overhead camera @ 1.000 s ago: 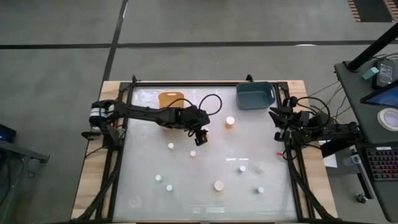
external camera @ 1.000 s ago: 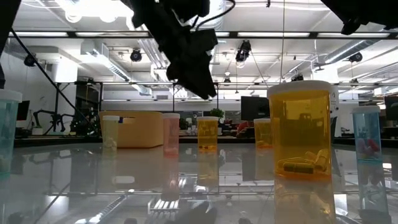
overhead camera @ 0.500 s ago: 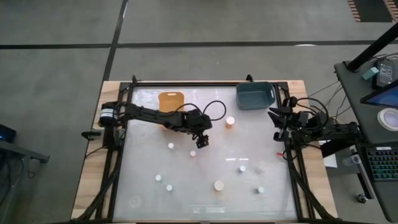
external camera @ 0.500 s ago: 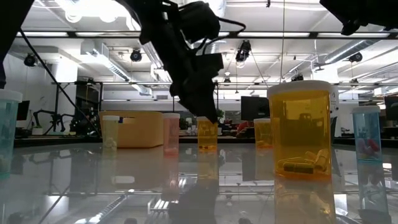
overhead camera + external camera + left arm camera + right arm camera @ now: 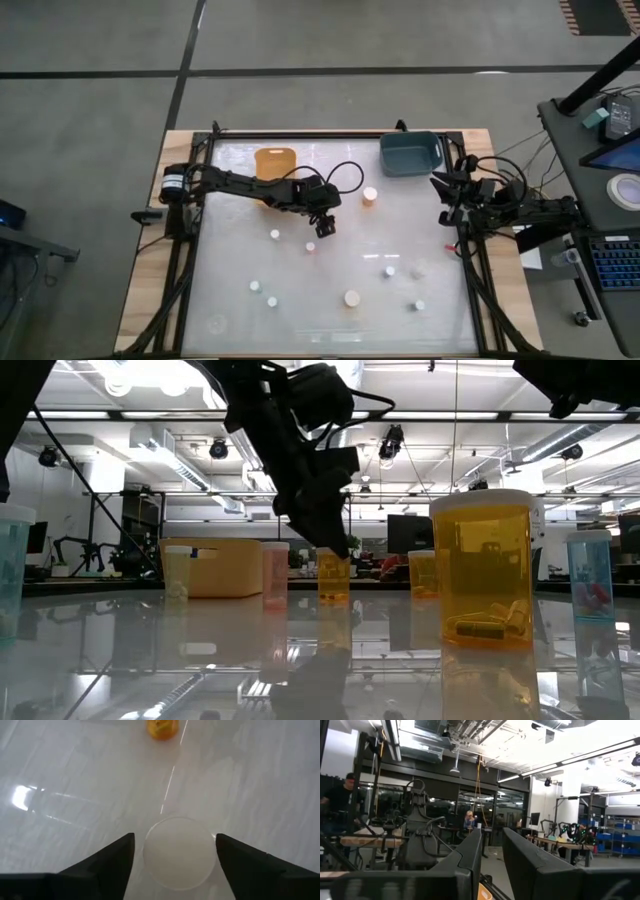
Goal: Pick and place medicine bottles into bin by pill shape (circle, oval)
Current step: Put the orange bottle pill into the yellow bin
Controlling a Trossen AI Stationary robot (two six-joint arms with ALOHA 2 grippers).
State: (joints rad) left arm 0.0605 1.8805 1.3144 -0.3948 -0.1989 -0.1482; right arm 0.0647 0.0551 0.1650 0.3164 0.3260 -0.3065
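Left gripper (image 5: 322, 229) hung mid-table, jaws spread either side of white-capped medicine bottle (image 5: 180, 852), not gripping. Right gripper (image 5: 447, 199) parked at table's right edge, slightly open, empty. Risk: off-centre closing could tip bottle on glossy table (image 5: 450, 310).

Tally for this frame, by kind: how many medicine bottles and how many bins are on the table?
medicine bottles: 9 seen from above, one of them faint, plus 1 under the left gripper
orange bin: 1
blue bin: 1
total: 12
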